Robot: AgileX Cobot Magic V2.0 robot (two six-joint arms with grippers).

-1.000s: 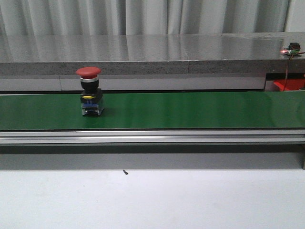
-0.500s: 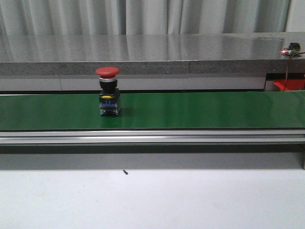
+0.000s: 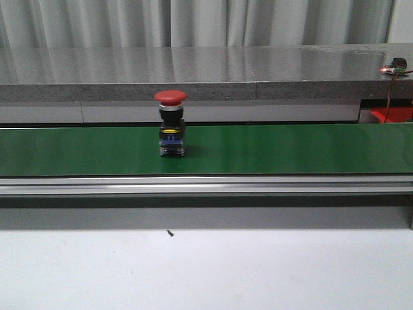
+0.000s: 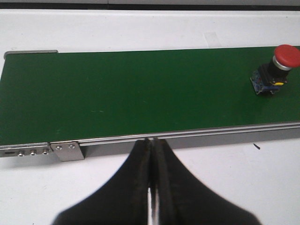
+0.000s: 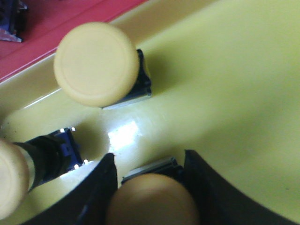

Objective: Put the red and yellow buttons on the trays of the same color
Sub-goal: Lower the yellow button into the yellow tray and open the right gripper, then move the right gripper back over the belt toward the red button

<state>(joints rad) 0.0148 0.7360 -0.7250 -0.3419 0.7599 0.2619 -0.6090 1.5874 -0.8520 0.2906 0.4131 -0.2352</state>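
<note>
We seem to be in an industrial automation lab or test cell. A green conveyor belt in an aluminium frame crosses a plain white table, with a grey stone-like ledge and pale curtains behind.

1. Green belt: only the red button stands on it; bare either side.
2. Yellow tray: three yellow buttons crowd the right gripper.
</note>
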